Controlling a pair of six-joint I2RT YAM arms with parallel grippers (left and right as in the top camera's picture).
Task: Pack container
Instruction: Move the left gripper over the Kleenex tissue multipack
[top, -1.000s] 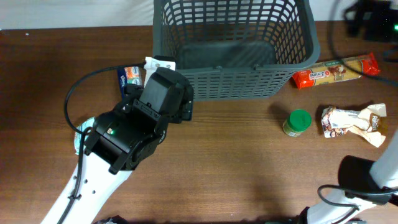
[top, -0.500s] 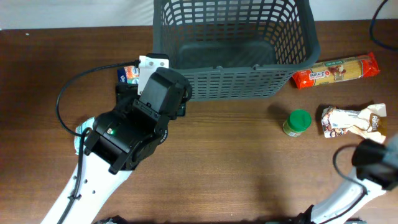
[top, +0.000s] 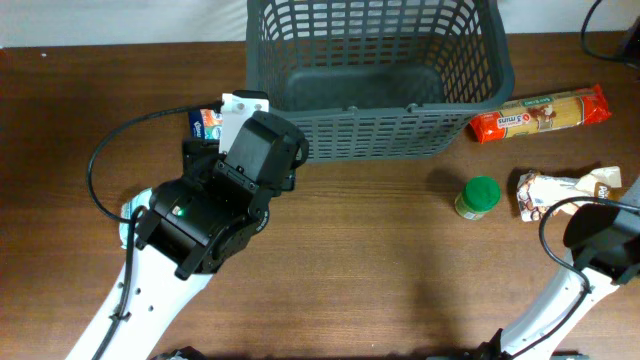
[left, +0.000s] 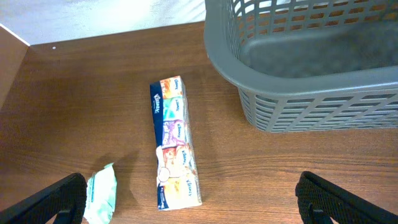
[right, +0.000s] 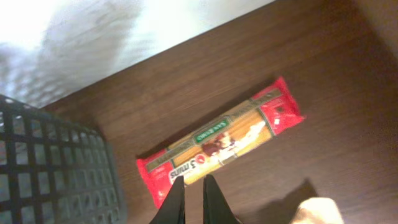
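The container (top: 375, 75), a dark grey lattice basket, stands at the back of the table with nothing showing inside; its corner also fills the left wrist view (left: 298, 68). My left gripper (left: 189, 190) hangs open and wide above a long pack of tissues (left: 174, 140), touching nothing. In the overhead view the left arm (top: 225, 195) covers most of that pack (top: 205, 122). My right gripper (right: 191, 199) is shut on nothing, hovering high above the table near a red and yellow spaghetti pack (right: 221, 146).
Right of the basket lie the spaghetti pack (top: 540, 112), a green-lidded jar (top: 478, 196) and a crumpled white and brown bag (top: 565, 192). The right arm (top: 600, 240) is beside that bag. A small green and white packet (left: 99, 193) lies left of the tissues.
The right gripper has gone from open to shut, and the right arm has risen from the bottom edge toward the bag. The left arm has shifted slightly left over the tissues.
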